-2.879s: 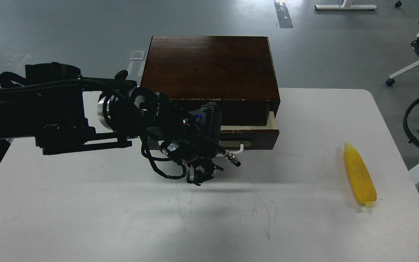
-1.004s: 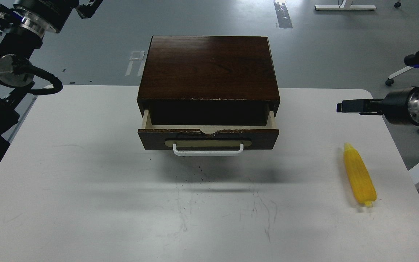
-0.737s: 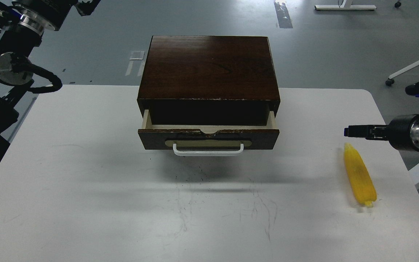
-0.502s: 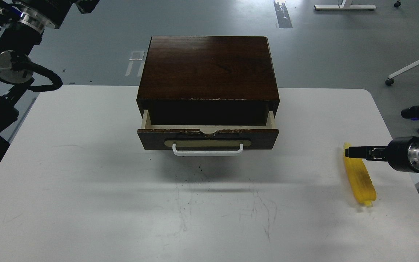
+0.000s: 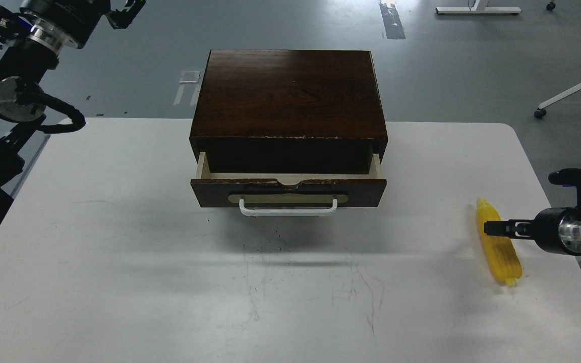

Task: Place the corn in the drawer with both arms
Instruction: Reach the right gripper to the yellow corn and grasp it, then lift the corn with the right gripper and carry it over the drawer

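One corn [image 5: 498, 247] lies on the white tabletop [image 5: 119, 262], a yellow tapered cob with its stub end toward the near edge. The right gripper [image 5: 492, 228] reaches in from the right edge and sits over the upper half of the cob, its dark tip overlapping the yellow. The tip is seen edge-on as a single thin shape, so I cannot tell whether its fingers are spread or closed, nor whether they touch the corn.

One dark brown wooden box [image 5: 290, 93] stands well to the left of the right gripper, at the middle of the tabletop's far side. Its one drawer [image 5: 289, 190] is pulled partway out, showing pale inner sides and a dark cavity behind the front panel. One white bar handle [image 5: 288, 207] crosses the drawer front on a beige oval plate. The drawer and the corn are well apart, with bare tabletop between them.

Two black arms are in view. The left arm [image 5: 23, 60] is raised at the top left corner, off the tabletop and far from both drawer and corn. The left gripper [image 5: 126, 9] pokes out at the top edge; it is small and partly cut off, so I cannot tell if it is open or closed.
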Controlling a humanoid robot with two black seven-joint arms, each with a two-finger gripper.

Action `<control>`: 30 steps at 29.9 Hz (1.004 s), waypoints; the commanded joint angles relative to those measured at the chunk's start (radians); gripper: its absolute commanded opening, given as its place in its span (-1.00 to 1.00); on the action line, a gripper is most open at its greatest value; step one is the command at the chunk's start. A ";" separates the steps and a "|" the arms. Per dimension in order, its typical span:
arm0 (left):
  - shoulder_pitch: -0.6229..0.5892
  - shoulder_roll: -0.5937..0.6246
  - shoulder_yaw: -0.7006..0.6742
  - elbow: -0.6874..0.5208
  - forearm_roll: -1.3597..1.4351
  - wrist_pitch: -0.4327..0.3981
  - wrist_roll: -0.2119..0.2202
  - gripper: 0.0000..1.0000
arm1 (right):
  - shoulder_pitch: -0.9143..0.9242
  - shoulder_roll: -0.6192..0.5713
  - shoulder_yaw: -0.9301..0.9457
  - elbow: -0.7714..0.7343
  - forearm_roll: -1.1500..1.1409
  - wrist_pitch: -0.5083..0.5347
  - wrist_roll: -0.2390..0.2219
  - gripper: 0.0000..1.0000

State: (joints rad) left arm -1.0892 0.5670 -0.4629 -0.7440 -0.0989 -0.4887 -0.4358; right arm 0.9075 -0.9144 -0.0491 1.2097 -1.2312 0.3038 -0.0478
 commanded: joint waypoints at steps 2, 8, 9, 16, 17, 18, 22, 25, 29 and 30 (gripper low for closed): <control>0.000 0.008 0.003 0.000 0.005 0.000 -0.001 0.95 | -0.007 0.023 0.008 -0.002 0.009 -0.003 0.002 0.33; 0.000 0.014 0.001 -0.001 0.047 0.000 -0.004 0.95 | -0.025 0.035 0.008 -0.002 0.009 -0.003 0.000 -0.01; 0.000 0.014 0.001 0.000 0.062 0.000 -0.006 0.95 | -0.024 0.034 0.008 -0.001 0.009 0.000 0.000 -0.17; -0.001 0.027 0.000 -0.009 0.070 0.000 -0.009 0.95 | -0.021 0.031 0.018 0.004 0.012 -0.003 0.008 -0.65; -0.001 0.033 0.000 -0.018 0.070 0.000 -0.009 0.95 | -0.016 0.028 0.025 0.008 0.013 -0.003 0.012 -0.70; -0.001 0.036 0.000 -0.023 0.070 0.000 -0.009 0.95 | -0.013 0.026 0.029 0.011 0.013 -0.003 0.016 -0.72; -0.003 0.053 0.000 -0.046 0.070 0.000 -0.006 0.95 | 0.072 0.016 0.040 0.022 0.012 0.000 0.025 -0.83; -0.003 0.086 0.000 -0.081 0.068 0.000 -0.006 0.95 | 0.183 0.005 0.037 0.030 0.009 0.006 0.025 -0.83; -0.003 0.096 -0.002 -0.103 0.068 0.000 -0.006 0.96 | 0.335 0.002 0.031 0.033 0.001 0.017 0.025 -0.83; -0.003 0.096 -0.002 -0.103 0.070 0.000 -0.006 0.96 | 0.393 0.003 0.031 0.033 -0.001 0.030 0.025 -0.83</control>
State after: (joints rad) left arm -1.0922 0.6588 -0.4636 -0.8381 -0.0293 -0.4887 -0.4419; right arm 1.1770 -0.9114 -0.0155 1.2417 -1.2274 0.3161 -0.0228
